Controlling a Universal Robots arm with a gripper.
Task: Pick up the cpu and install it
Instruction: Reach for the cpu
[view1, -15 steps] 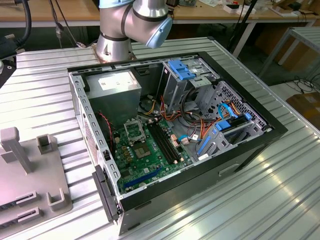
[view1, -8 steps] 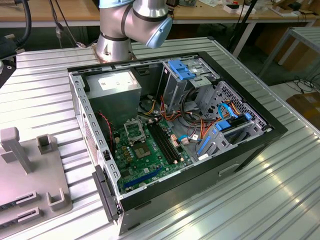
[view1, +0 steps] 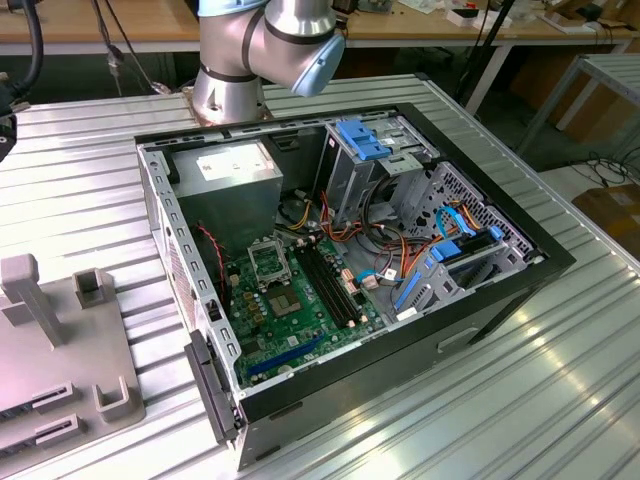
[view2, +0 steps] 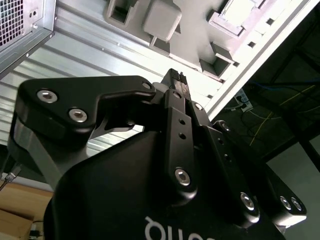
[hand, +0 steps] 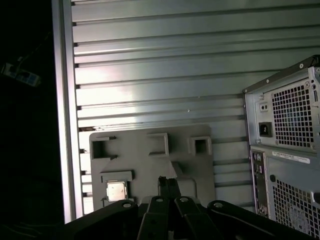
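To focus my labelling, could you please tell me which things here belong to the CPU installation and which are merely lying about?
Job: cpu, on the grey fixture plate; tool, shut; socket on the motherboard.
Lying about: power supply; memory slots; blue drive latch; cables.

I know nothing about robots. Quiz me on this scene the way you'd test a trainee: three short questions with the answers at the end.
1. True or false: the cpu already sits in the socket on the green motherboard.
2. Where does the cpu lie? A) on the grey fixture plate beside the computer case; B) inside a drive bay; C) on the floor.
3. Fill in: in both wrist views the fingers are ____ (open or shut), with nothing between them.
Key: 1 false; 2 A; 3 shut.
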